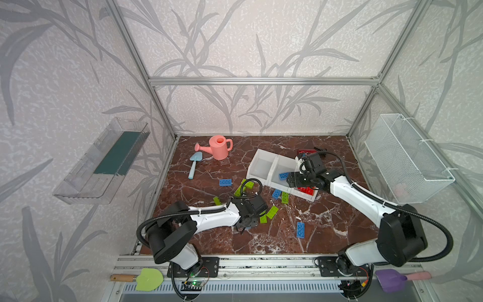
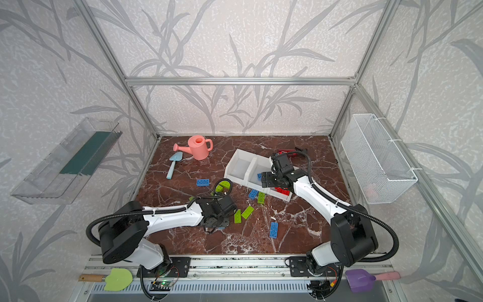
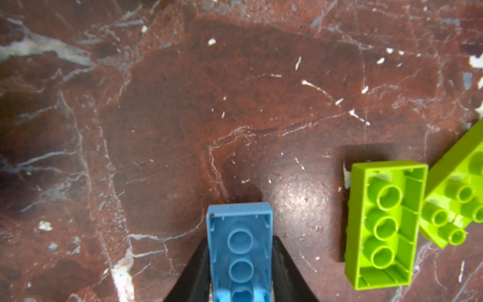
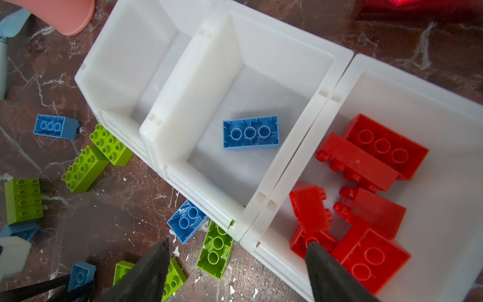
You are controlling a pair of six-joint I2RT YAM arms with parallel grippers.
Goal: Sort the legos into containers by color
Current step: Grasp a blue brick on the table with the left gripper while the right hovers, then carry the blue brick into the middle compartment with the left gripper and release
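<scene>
On red-brown marble tabletop (image 1: 326, 235), left claw (image 3: 240, 251) pinches blue lego (image 3: 239, 222); right claw (image 4: 237, 241) spread.

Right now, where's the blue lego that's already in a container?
Right wrist view: the blue lego lies in the middle container, flanked by the empty container and the red-lego container.

The tabletop (image 1: 261, 240) is patterned as dark red marble with white veins. The containers (image 4: 282, 55) are coloured white, the legos (image 4: 251, 132) red, blue and lime green. The watering can (image 1: 219, 149) is coloured pink, the walls (image 1: 261, 39) grey-leafed.
</scene>
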